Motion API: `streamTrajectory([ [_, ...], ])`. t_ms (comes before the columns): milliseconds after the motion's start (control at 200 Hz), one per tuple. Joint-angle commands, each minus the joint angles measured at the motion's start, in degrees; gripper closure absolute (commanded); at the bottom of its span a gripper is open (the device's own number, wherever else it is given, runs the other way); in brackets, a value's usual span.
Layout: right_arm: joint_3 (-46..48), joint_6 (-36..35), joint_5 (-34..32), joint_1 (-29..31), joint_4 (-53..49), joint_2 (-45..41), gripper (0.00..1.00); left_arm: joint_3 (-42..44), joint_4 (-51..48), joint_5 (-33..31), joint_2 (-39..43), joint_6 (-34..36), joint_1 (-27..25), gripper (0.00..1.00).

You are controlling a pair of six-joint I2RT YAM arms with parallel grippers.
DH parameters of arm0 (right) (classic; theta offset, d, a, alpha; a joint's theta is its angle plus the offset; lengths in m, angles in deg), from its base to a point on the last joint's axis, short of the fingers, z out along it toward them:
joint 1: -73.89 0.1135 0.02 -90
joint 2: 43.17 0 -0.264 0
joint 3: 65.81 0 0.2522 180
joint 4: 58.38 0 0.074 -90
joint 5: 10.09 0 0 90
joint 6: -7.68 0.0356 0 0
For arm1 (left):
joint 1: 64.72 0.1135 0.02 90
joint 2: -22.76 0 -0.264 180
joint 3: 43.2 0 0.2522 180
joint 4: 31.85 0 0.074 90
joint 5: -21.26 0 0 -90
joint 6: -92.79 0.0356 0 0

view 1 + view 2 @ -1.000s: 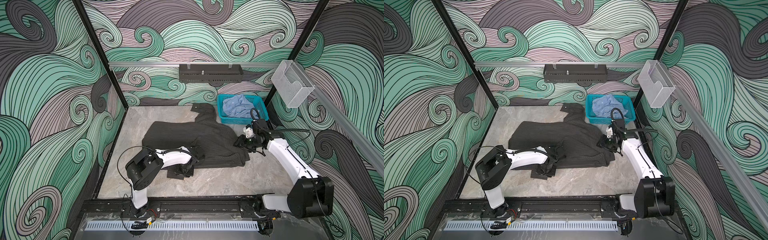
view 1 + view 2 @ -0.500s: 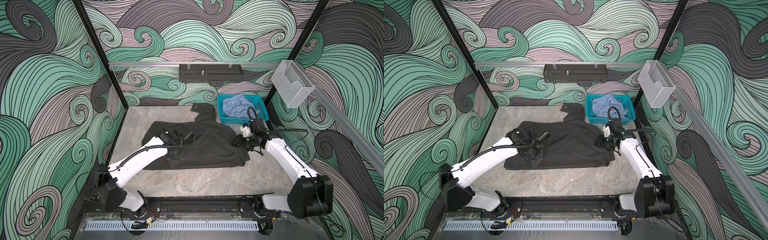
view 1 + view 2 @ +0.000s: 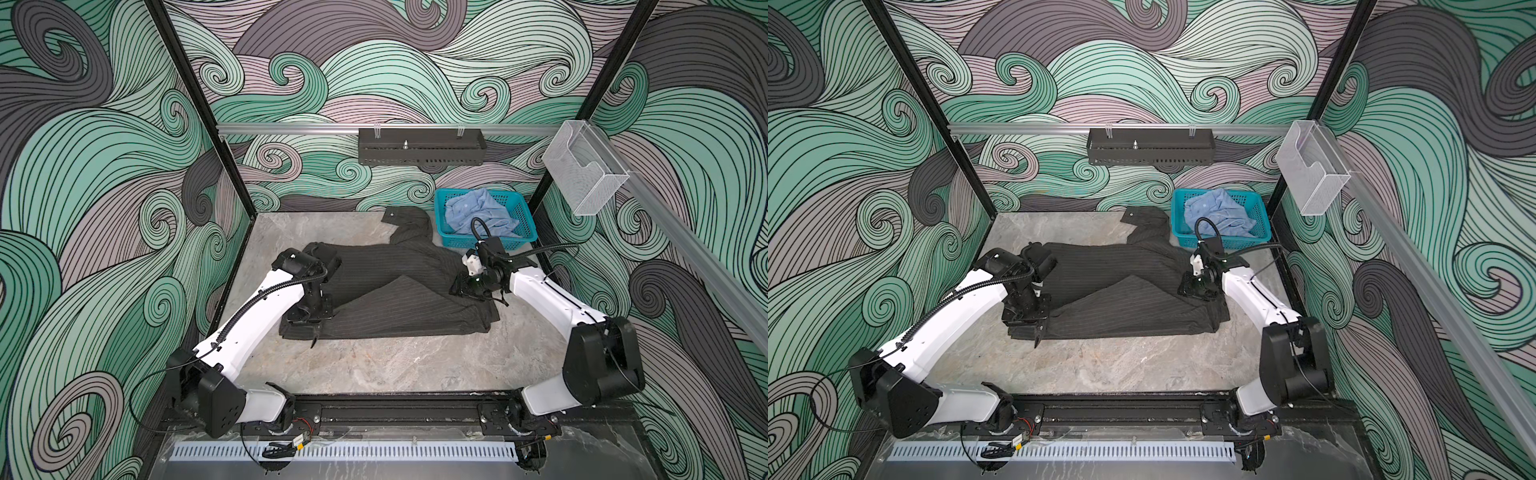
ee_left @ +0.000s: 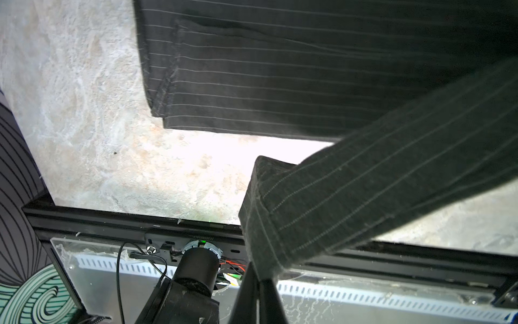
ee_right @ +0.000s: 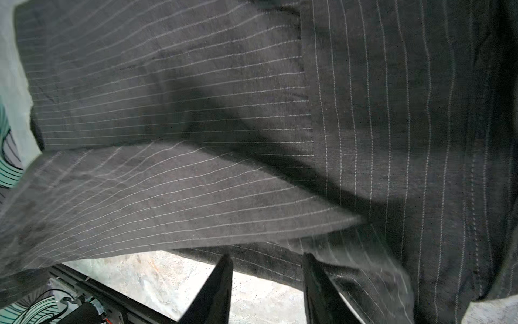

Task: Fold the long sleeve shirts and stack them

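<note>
charcoal shirt (image 3: 415, 316): lies flat across the middle of the bench (image 3: 395, 370). its long axis runs from the left edge to the right edge. the hemmed end faces the left edge and the shoulder end faces the right edge.

near sleeve (image 3: 395, 286): drawn slantwise over the body, from the shoulder end down toward the near left part of the shirt. its cuff (image 4: 269, 218) is lifted clear of the bench.

far sleeve (image 3: 409, 226): runs off toward the far edge and ends just beside the basket (image 3: 519, 241).

appearance: dark grey cloth with thin pale pinstripes. the body is smooth, with a stitched seam at the left corner.

light blue shirt (image 3: 478, 212): crumpled inside the teal basket in the far right corner, with no clear axis.

left arm: rises from the near left corner. the wrist bends downward over the shirt's near left corner. left gripper (image 4: 259, 280): claw pinched together on the near sleeve's cuff.

right arm: reaches in from the near right corner, forearm low, wrist over the shoulder end. right gripper (image 5: 266, 256): fingers (image 5: 218, 289) stand apart with bare bench showing between them. the tips are at the cloth's edge. no grip is evident.
</note>
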Motion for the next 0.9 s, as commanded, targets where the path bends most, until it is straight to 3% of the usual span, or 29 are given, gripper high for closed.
streamTrajectory([
  [0, -0.2, -2.1, -2.7, 0.1, 0.4, 2.0, 0.56, -2.8, -1.8, 2.1, -1.3, 2.8, 3.8, 1.0],
  [155, 2.3, -2.7, -4.3, -0.1, 0.6, 1.0, 0.52, -7.9, -5.1, 3.4, -0.5, 5.3, 7.7, 1.0],
  [281, 3.9, -2.1, -4.3, 0.0, 1.5, -0.8, 0.49, -7.1, -5.4, 2.2, 0.5, 7.0, 10.3, 1.0],
  [431, 4.3, -2.8, -0.3, 0.1, 0.3, -1.2, 0.47, -6.1, -4.7, 2.9, -0.5, 7.2, 11.1, 1.0],
  [601, 6.9, -3.0, 0.0, 0.0, -2.1, -8.9, 0.43, -7.7, -3.2, 3.8, -1.2, 7.7, 11.5, 1.0],
  [736, 7.0, 3.4, -1.1, 0.0, -8.2, -15.2, 0.43, -11.6, -3.3, 4.4, -2.4, 8.4, 11.5, 1.0],
  [897, 12.9, 20.1, 2.1, 0.4, -7.9, -24.2, 0.47, -14.0, -3.6, 4.5, -2.7, 9.0, 11.6, 1.0],
])
